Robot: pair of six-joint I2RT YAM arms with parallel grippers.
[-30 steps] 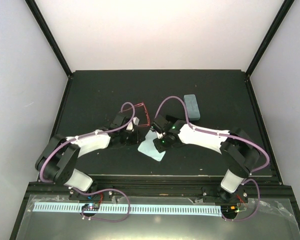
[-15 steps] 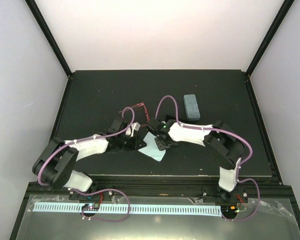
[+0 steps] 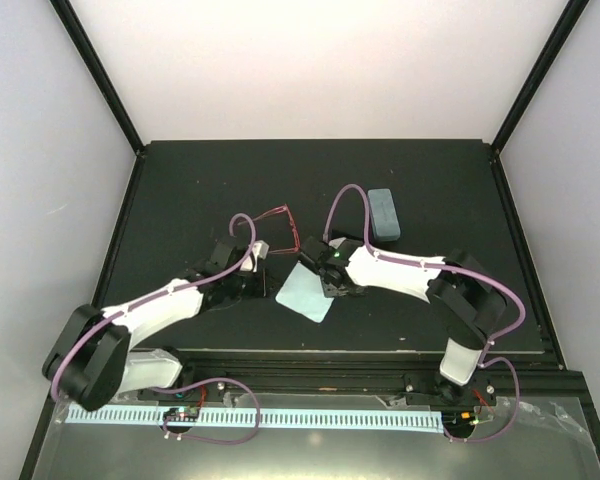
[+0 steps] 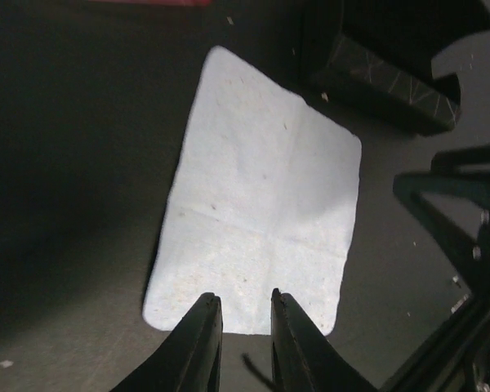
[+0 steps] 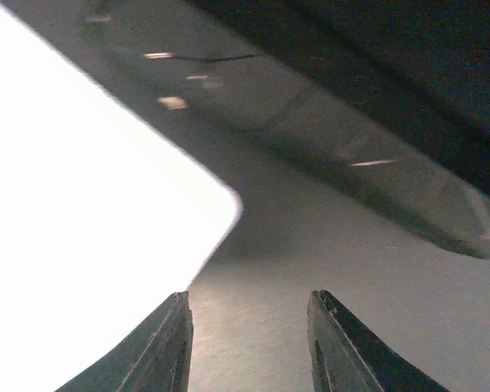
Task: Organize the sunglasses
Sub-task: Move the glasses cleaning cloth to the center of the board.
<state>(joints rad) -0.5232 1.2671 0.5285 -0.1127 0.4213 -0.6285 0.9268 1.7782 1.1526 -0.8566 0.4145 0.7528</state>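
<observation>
from above, the red sunglasses (image 3: 280,224) lie just beyond the cloth (image 3: 305,295), near the left gripper (image 3: 268,282) and right gripper (image 3: 308,262), so reach past the cloth; the left wrist view shows left jaws barely parted and empty over the cloth's edge, so widen them first; the right wrist view shows right jaws moderately apart, empty, beside the cloth.

left arm (image 3: 155,303) and right arm (image 3: 405,270) stretch inward, wrists low and close together near the centre. left claw (image 4: 238,300) slants down to the right, fingers a narrow slit apart, gripping nothing. right claw (image 5: 249,304) is parted wider, also empty.
</observation>
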